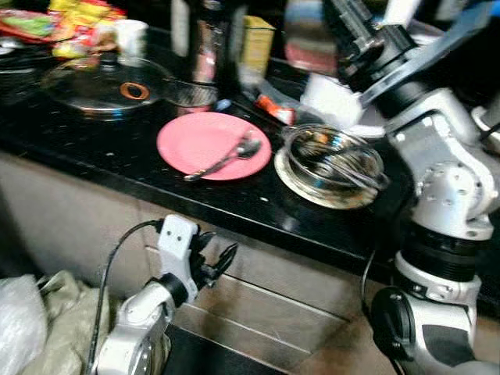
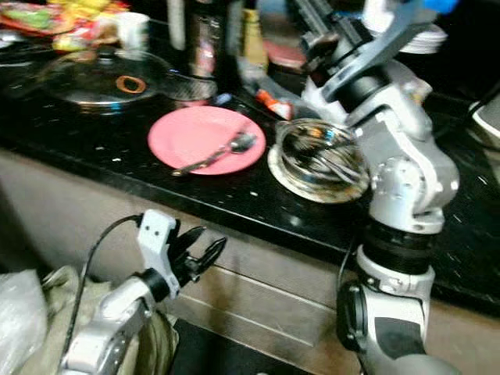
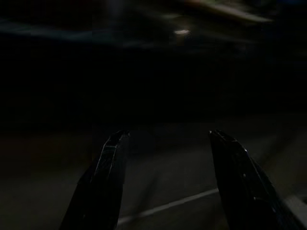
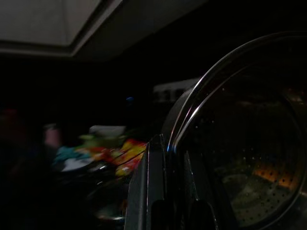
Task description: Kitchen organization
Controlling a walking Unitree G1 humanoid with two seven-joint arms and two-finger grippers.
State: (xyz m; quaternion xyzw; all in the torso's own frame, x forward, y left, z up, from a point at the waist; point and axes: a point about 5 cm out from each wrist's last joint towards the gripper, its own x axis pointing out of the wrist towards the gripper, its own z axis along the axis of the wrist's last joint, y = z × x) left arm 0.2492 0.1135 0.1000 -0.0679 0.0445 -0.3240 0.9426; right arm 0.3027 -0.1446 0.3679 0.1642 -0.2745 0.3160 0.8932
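The strainer [image 4: 240, 158], a round steel thing with a bright rim and a wall of fine holes, is up in the air at the top of the scene, just right of the middle, above the cluttered back of the surface [image 1: 94, 148]. The right wrist view has its rim running hard against one black finger. From that I judge the right pincer [image 1: 345, 30] is clenched on the rim, with the second finger showing on the other side of the metal. Its inside looks dull and brownish, and the head views show it as little more than a blur. Holding it by the rim with the arm raised high keeps it clear of the crockery below while a place is found for it.

Just under that arm, a glass bowl [image 1: 334, 160] stands on a pale plate, with what look like utensils lying inside. To its left is a pink plate [image 1: 195, 141] with a spoon [image 1: 234, 152] resting across it. Farther left and back is a pan under a glass lid [image 1: 105, 82], with bright snack packets [image 1: 78, 19] behind it.

The left pincer [image 1: 215, 262] hangs low, in front of the cabinet face [image 1: 266, 301] beneath the surface. Its fingers are spread and hold nothing, so it is out of the way. Pale sacks [image 1: 31, 328] sit on the floor at the near left.
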